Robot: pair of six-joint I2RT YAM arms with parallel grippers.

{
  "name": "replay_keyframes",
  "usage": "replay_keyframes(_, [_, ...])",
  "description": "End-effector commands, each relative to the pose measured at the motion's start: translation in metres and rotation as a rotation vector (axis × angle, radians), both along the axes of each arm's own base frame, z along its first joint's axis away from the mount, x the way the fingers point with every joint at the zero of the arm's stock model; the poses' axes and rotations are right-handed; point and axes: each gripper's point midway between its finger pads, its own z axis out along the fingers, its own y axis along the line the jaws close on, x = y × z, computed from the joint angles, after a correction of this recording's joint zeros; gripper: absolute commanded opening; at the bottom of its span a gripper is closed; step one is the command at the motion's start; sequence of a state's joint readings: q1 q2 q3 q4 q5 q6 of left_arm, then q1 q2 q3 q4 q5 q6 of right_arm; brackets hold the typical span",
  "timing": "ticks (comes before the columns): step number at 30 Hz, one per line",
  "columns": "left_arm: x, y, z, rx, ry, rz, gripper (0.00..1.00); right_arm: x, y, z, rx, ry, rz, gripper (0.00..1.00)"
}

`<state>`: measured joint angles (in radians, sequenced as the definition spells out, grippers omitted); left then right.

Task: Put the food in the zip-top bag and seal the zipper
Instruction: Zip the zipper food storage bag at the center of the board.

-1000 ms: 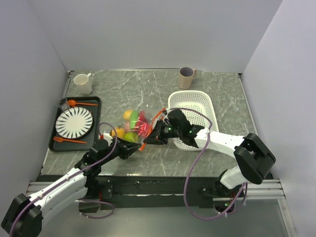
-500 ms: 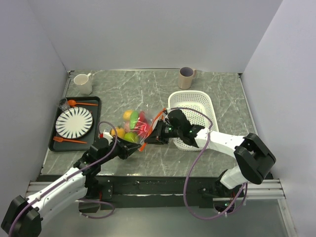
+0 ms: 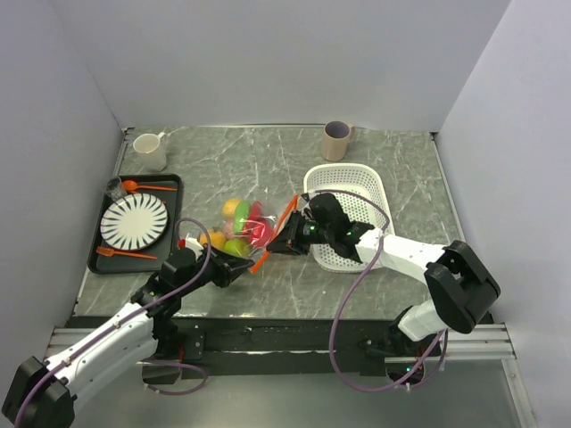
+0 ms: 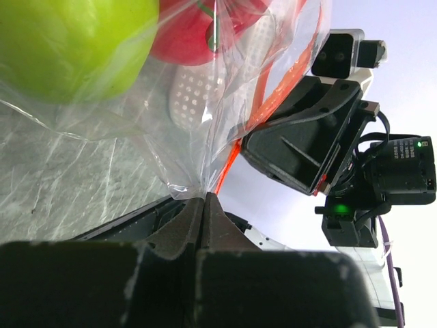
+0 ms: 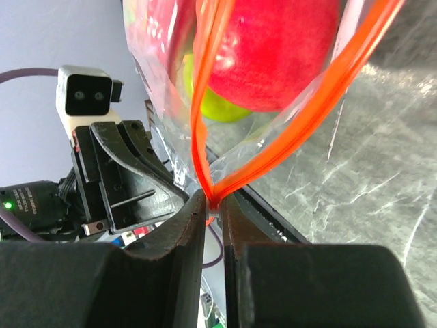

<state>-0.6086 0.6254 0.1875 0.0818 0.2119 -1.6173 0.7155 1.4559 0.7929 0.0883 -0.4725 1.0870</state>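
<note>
Top view: you've got the zip-top bag (image 3: 243, 228) mid-table between the 2 arms. The food (image 3: 234, 209) is inside it: yellow, green, red and orange pieces. The left gripper (image 3: 248, 267) is at the bag's near corner. The right gripper (image 3: 284, 242) is on the zipper (image 3: 287, 214) along the bag's right edge. Jaw states aren't readable from up here.

Left wrist: the left gripper (image 4: 205, 201) is pressed together, pinching a thin fold of clear bag film. A green fruit (image 4: 75, 41) and a red fruit (image 4: 205, 27) sit in the bag beyond it.

Right wrist: the right gripper (image 5: 214, 205) is nearly closed, pinching the zipper where its 2 orange tracks meet. Past the pinch they spread apart, so that stretch looks unsealed. I can't find the slider; it's possibly hidden in the jaws.

Risks:
- The film is slick and the left hold is small, so pulling hard could slip it out.
- If the tracks go in misaligned, the seal skips.
- With the mouth open, tilting the bag could roll fruit out.

Surface and room: grey marbled table (image 3: 268, 160) with plain pale walls on 3 sides. A white basket (image 3: 343, 171) sits under the right arm, and a tray (image 3: 175, 214) holding a plate (image 3: 134, 220) is at left. There are 2 mugs (image 3: 337, 140) at the far edge.
</note>
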Motion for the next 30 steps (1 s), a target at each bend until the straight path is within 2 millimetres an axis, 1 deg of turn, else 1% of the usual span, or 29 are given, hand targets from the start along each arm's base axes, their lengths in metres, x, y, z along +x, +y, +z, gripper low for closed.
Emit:
replay_keyframes(1, [0.000, -0.005, 0.014, -0.001, -0.022, -0.029, 0.01, 0.028, -0.009, 0.025, 0.023, -0.104, -0.065, 0.18])
replay_keyframes(3, [0.000, -0.007, 0.011, 0.010, -0.011, -0.040, 0.01, 0.033, -0.014, 0.028, 0.031, -0.108, -0.077, 0.18])
replay_keyframes(8, [0.001, -0.009, 0.015, 0.003, -0.021, -0.044, 0.01, 0.041, -0.023, 0.032, 0.029, -0.122, -0.097, 0.18])
replay_keyframes(15, [0.001, -0.009, 0.013, 0.002, -0.016, -0.045, 0.01, 0.042, -0.030, 0.026, 0.026, -0.112, -0.111, 0.17])
replay_keyframes(23, [0.001, -0.008, 0.014, 0.002, -0.018, -0.040, 0.01, 0.049, -0.037, 0.025, 0.009, -0.123, -0.116, 0.18])
replay_keyframes(26, [0.001, -0.007, 0.016, 0.004, -0.022, -0.037, 0.01, 0.056, -0.040, 0.023, -0.004, -0.126, -0.112, 0.18])
replay_keyframes(27, [0.001, -0.006, 0.015, 0.006, -0.021, -0.034, 0.01, 0.060, -0.041, 0.027, -0.001, -0.134, -0.115, 0.18])
replay_keyframes(28, [0.001, -0.006, 0.015, 0.006, -0.019, -0.035, 0.01, 0.062, -0.042, 0.025, -0.006, -0.132, -0.111, 0.18])
replay_keyframes(30, [0.000, -0.007, 0.015, 0.003, -0.021, -0.038, 0.01, 0.067, -0.044, 0.027, -0.007, -0.140, -0.113, 0.18])
